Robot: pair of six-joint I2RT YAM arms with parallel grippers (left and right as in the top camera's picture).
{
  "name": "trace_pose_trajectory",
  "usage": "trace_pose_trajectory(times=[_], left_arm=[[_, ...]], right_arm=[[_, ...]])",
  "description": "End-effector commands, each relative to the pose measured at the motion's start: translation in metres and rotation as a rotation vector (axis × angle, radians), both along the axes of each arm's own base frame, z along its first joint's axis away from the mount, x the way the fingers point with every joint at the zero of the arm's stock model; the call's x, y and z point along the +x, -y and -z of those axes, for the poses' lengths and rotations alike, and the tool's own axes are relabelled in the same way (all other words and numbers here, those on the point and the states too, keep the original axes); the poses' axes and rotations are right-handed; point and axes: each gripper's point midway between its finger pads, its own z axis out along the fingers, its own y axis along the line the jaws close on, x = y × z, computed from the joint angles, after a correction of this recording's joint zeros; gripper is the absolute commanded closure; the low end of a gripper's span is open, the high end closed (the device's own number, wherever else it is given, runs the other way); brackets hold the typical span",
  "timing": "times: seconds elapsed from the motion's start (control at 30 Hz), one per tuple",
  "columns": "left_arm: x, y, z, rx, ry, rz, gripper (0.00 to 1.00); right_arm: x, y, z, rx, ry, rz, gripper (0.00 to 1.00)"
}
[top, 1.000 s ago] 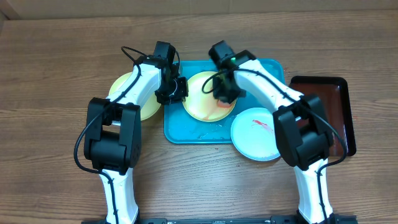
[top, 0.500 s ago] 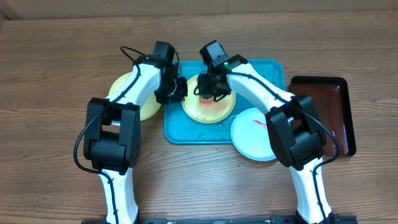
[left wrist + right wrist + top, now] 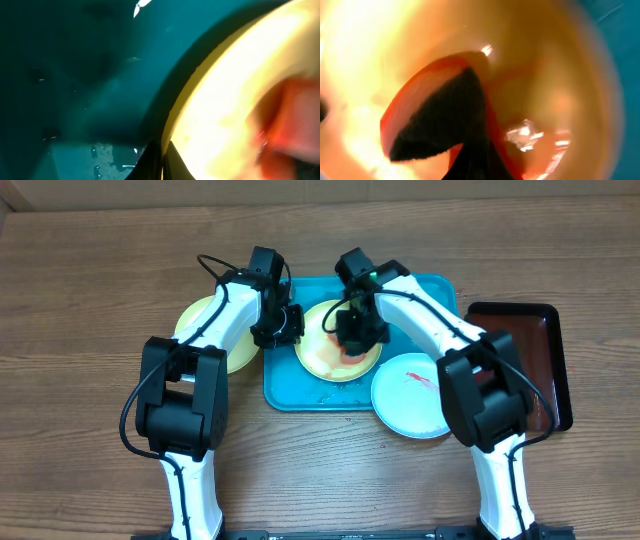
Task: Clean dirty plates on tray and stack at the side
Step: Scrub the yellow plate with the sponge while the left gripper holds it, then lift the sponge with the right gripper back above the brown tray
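On the turquoise tray (image 3: 430,295) lies a cream plate (image 3: 318,352) with a yellow rim. My left gripper (image 3: 291,323) is shut on that plate's left rim; in the left wrist view the dark fingertips (image 3: 155,162) pinch the yellow edge (image 3: 180,110). My right gripper (image 3: 358,332) is over the plate's middle, shut on a black and red sponge (image 3: 437,117) pressed on the plate (image 3: 375,45). A white-pale blue plate (image 3: 410,400) with a red smear overhangs the tray's front right corner. Another cream plate (image 3: 212,330) lies on the table left of the tray.
A dark red-brown tray (image 3: 535,355) with a black rim lies at the far right. Wet patches show on the turquoise tray floor (image 3: 107,155) in front of the centre plate. Both arms cross over the tray's back half.
My right gripper swept left across the centre plate with the sponge, then came back right to the plate's middle. The left gripper stayed on the rim.
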Motion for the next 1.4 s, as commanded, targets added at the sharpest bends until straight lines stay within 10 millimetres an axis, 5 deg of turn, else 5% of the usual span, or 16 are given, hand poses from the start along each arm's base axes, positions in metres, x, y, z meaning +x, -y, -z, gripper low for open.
trace_pose_trajectory(times=[0.0,0.17,0.4,0.7,0.83,1.0,1.17,1.37], left_arm=[[0.004,-0.002,0.002,0.000,0.007,0.002,0.96],[0.005,-0.001,0.002,-0.001,0.010,0.002,0.96],[0.008,-0.001,0.001,-0.003,0.022,0.002,0.96],[0.008,-0.001,0.001,-0.004,0.025,0.002,0.96],[0.011,0.000,0.001,-0.006,0.034,0.002,0.96],[0.014,0.000,-0.001,-0.008,0.045,0.002,0.96],[0.019,0.001,-0.010,-0.007,0.058,0.014,0.96],[0.025,-0.007,-0.029,0.051,0.072,0.012,0.96]], right_arm=[[0.035,0.033,-0.014,-0.135,0.169,0.047,0.96],[0.044,0.001,-0.017,-0.008,0.216,-0.066,0.96],[0.005,-0.049,-0.016,0.118,0.124,-0.174,0.96],[-0.036,-0.055,-0.013,0.076,0.009,-0.246,0.96],[-0.030,-0.045,-0.039,0.095,0.044,-0.220,0.96],[-0.005,-0.020,-0.117,0.168,0.216,-0.150,0.96],[0.010,0.033,-0.187,0.205,0.362,-0.035,0.96],[0.009,0.106,-0.233,0.194,0.441,0.119,0.96]])
